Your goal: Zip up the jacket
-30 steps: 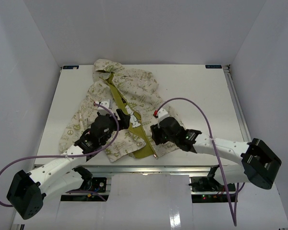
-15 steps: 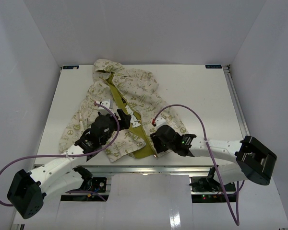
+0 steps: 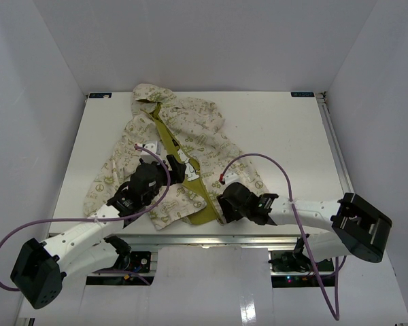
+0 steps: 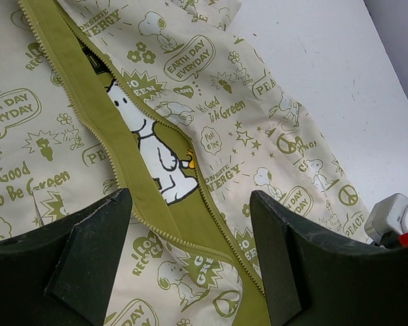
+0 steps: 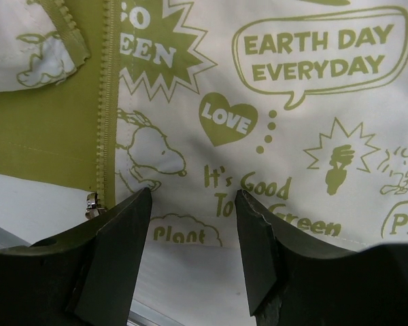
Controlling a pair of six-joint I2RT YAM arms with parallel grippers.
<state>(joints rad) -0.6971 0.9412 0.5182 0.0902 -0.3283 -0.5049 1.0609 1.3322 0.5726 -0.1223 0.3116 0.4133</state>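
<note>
Jacket [image 3: 180,146] is lying flat and unzipped on the desk [image 3: 285,136], w/ hood toward the far edge and green lining showing along the front. L end effector [image 3: 175,168] is hovering wide open over the mid front opening, gripping nothing. R end effector [image 3: 222,208] is hanging w/ jaws apart over the near hem, w/ the zipper's bottom end [image 5: 92,202] sitting just beside one finger and nothing clamped.

light: bright, even, overhead | shadows: soft | focus: jacket [image 5: 313,136] print sharp
</note>
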